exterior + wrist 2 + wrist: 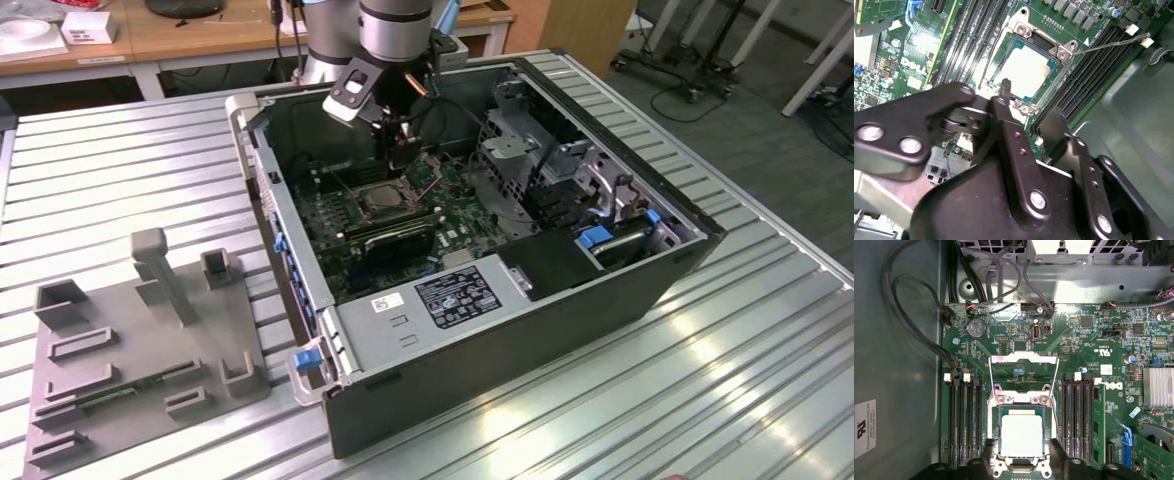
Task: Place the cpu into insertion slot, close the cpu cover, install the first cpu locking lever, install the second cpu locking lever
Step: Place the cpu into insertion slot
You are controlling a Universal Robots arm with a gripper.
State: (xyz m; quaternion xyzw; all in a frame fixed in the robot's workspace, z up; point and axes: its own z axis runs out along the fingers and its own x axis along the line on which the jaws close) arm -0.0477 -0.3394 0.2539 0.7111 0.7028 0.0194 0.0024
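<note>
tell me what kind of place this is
Most likely a robotics lab or workshop bench. An opened computer case lies on a ribbed metal table with a robot arm reaching into it, a grey fixture plate sits beside it, and wooden desks stand behind.

The cpu (1021,432) lies in the insertion slot (1019,400).
</note>
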